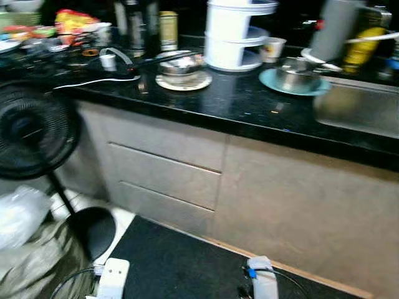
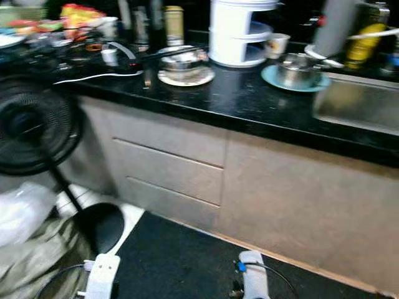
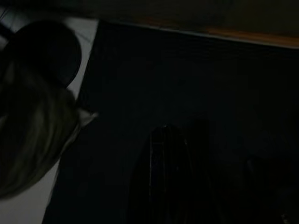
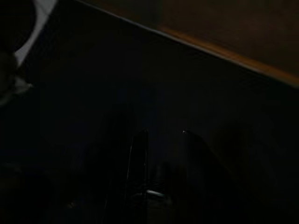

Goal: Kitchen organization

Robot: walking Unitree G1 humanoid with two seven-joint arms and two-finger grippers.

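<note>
Nothing held yet. Most likely first pick, judging by the task: the steel bowl (image 1: 181, 64) on its cream plate (image 1: 183, 81), near the table's (image 1: 249, 109) front edge, left of centre. Probably light, stiff and slippery; a dark utensil lying across the rim would slide or clatter if tipped. Best taken by the rim, away from that utensil, or plate and all from underneath. Plate likely ceramic, so breakable.

Second candidate: a steel pot (image 1: 294, 73) on a teal plate (image 1: 272, 82), just beside the sink's (image 1: 358, 109) left rim. Heavier looking, contents not visible; rim grip again, kept level.

Between the two, toward the back, a white tiered rack (image 1: 235, 34), with a small cup (image 1: 272, 48) beside it. Along the back edge, a tin (image 1: 168, 28) and dark bottles (image 1: 134, 25); a yellow bottle (image 1: 361, 50) behind the sink. Back left corner crowded with packets and small bits, blurred. A white cable (image 1: 93, 81) trailing along the table's left front, apt to snag a reaching arm.

On the floor to the left, a black fan (image 1: 34, 131) standing close to the drawers (image 1: 165, 174), crumpled bags (image 1: 31, 237) by its base, a dark mat (image 1: 181, 261) underfoot.

Both arms hanging low over the mat. Left claw (image 3: 180, 154) and right claw (image 4: 161, 158) too dark to judge, wide or narrow: cannot tell.
</note>
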